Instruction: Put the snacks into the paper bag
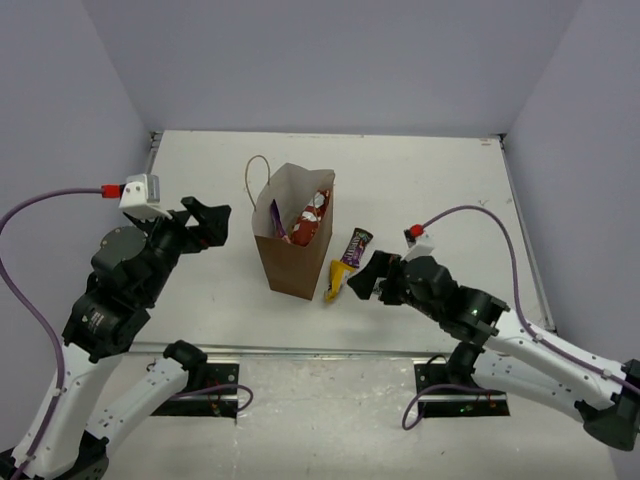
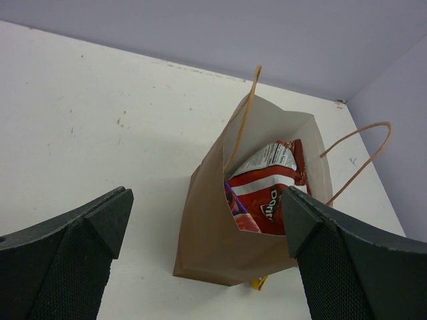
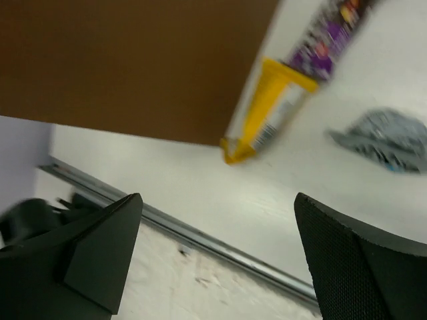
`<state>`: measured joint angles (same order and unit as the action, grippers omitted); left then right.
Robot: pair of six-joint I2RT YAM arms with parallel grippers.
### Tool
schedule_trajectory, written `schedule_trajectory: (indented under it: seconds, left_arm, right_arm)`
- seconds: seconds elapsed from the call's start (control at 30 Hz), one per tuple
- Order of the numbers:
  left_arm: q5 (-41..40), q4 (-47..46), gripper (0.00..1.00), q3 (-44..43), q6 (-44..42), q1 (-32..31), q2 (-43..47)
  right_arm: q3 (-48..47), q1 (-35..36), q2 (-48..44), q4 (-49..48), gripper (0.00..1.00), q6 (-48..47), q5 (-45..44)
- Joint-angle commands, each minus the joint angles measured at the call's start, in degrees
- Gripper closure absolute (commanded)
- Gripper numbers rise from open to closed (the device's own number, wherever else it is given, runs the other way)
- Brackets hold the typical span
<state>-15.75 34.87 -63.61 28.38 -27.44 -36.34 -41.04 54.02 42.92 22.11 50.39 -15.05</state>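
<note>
The brown paper bag (image 1: 295,250) stands upright mid-table, mouth open. Inside it are the red chip bag (image 1: 312,218) and a purple packet (image 1: 277,222). A dark purple bar (image 1: 358,246) and a small yellow wrapper (image 1: 338,280) lie on the table against the bag's right side. My left gripper (image 1: 210,222) is open and empty, left of the bag; its view shows the bag (image 2: 207,247) and the chip bag (image 2: 267,193). My right gripper (image 1: 365,278) is open and empty, well above the table, just right of the yellow wrapper (image 3: 267,110). A grey wrapper (image 3: 383,137) lies near the purple bar (image 3: 327,37).
A metal rail (image 1: 300,352) runs along the table's front edge and shows just below my right gripper (image 3: 200,233). The bag's thin loop handle (image 1: 255,175) sticks out at its back left. Grey walls close the table on three sides.
</note>
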Motion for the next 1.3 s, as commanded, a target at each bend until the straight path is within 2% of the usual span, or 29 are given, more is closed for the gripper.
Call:
schedule_trajectory:
  seconds: [0.0,0.1,0.3,0.4,0.47,0.63,0.9,1.13,1.27]
  left_arm:
    - [0.81,-2.53,0.00,0.60,-0.26,-0.07,-0.14]
    - [0.81,-2.35,0.00,1.12,-0.26,-0.07,0.74]
    - [0.98,-2.62,0.00,2.70,-0.61,-0.07,1.01]
    - [1.77,-2.97,0.00,3.32,-0.78,-0.07,0.65]
    - [1.95,-3.06,0.00,3.58,-0.87,-0.07,0.57]
    - [1.95,-3.06,0.00,4.02,-1.13,-0.07,0.65]
    - [2.21,-3.50,0.00,4.11,-1.05,-0.07,0.04]
    - [2.12,-3.85,0.00,4.02,-1.31,-0.07,-0.40]
    - [2.04,-4.02,0.00,4.20,-1.31,-0.07,-0.58]
  right_arm:
    - [6.13,0.30,-0.64,2.32,0.01,8.67,2.40]
    - [8.16,0.30,0.49,5.82,0.01,7.19,-2.07]
    - [5.53,0.03,5.42,13.22,0.01,6.65,-9.29]
    - [6.23,-2.24,7.00,13.14,0.01,6.82,-10.70]
    - [6.67,-6.19,8.14,12.87,0.01,6.04,-9.39]
    - [10.36,-18.13,7.71,5.77,0.01,0.51,-1.40]
    - [10.80,-26.59,13.59,-2.41,0.01,-0.03,13.89]
    - [15.63,-31.69,16.67,-10.85,0.01,9.01,27.59]
    - [19.14,-31.70,17.11,-14.81,0.01,15.78,28.06]
